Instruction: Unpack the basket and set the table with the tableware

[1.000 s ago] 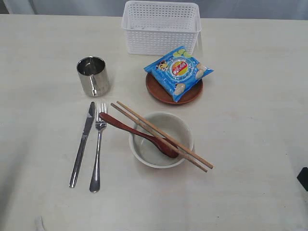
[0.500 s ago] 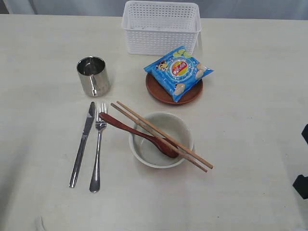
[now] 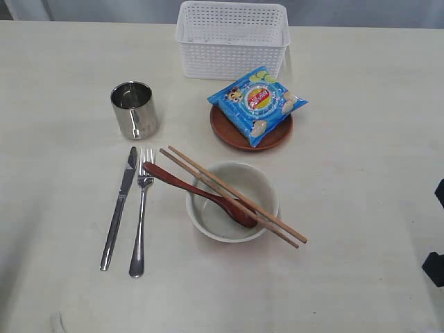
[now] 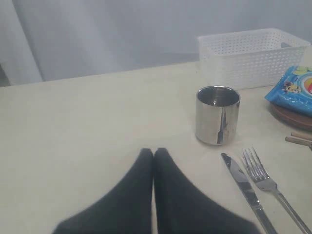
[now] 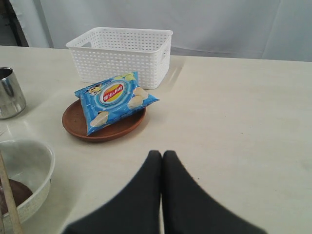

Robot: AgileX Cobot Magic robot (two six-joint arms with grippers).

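The white lattice basket (image 3: 232,38) stands at the table's far middle. A steel cup (image 3: 134,109) is on the left, with a steel knife (image 3: 119,207) and fork (image 3: 141,208) side by side in front of it. The off-white bowl (image 3: 232,201) holds a reddish-brown spoon (image 3: 201,194), and two wooden chopsticks (image 3: 232,195) lie across its rim. A brown plate (image 3: 250,130) carries a blue chips bag (image 3: 257,104). My left gripper (image 4: 153,152) is shut and empty, well short of the cup (image 4: 217,115). My right gripper (image 5: 162,154) is shut and empty, well short of the plate (image 5: 104,123).
The pale cream table (image 3: 361,173) stretches around the setting. A dark part of the right arm (image 3: 437,267) shows at the right edge of the exterior view. A grey curtain (image 4: 122,34) hangs behind the table.
The dark part of the right arm at the right edge shifted between one second and half a second ago and has held still since. Nothing on the table has moved.
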